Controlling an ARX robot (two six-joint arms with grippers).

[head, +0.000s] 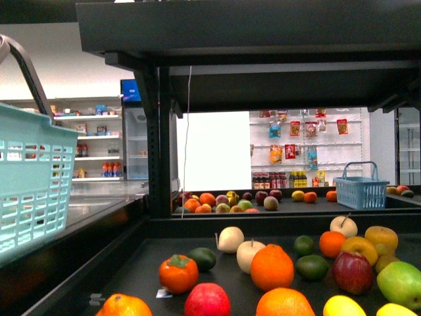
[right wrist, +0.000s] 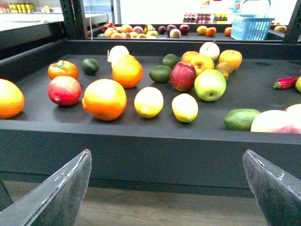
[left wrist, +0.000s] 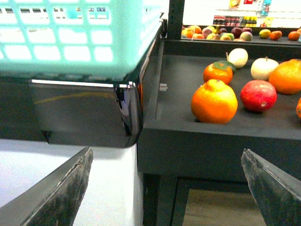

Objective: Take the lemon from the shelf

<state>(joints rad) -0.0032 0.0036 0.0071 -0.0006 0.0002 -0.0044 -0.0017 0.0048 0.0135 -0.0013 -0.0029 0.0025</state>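
Observation:
Two lemons lie side by side near the front of the black shelf tier (right wrist: 150, 146): one (right wrist: 148, 101) next to a big orange (right wrist: 104, 99), the other (right wrist: 185, 107) just beside it. In the front view the two lemons show at the bottom right edge, one (head: 343, 306) beside the other (head: 395, 309). My right gripper (right wrist: 167, 151) is open and empty, below and in front of the shelf's raised front lip, roughly in line with the lemons. My left gripper (left wrist: 167, 149) is open and empty, low in front of the shelf's left corner (left wrist: 211, 141). Neither arm shows in the front view.
A teal basket (head: 33, 178) stands left of the shelf and shows close in the left wrist view (left wrist: 80, 37). Oranges, a red apple (right wrist: 182, 76), a green apple (right wrist: 209, 84), limes and an avocado (right wrist: 241, 119) crowd the tier. An upper tier (head: 263, 33) hangs overhead. A blue basket (head: 360, 192) sits behind.

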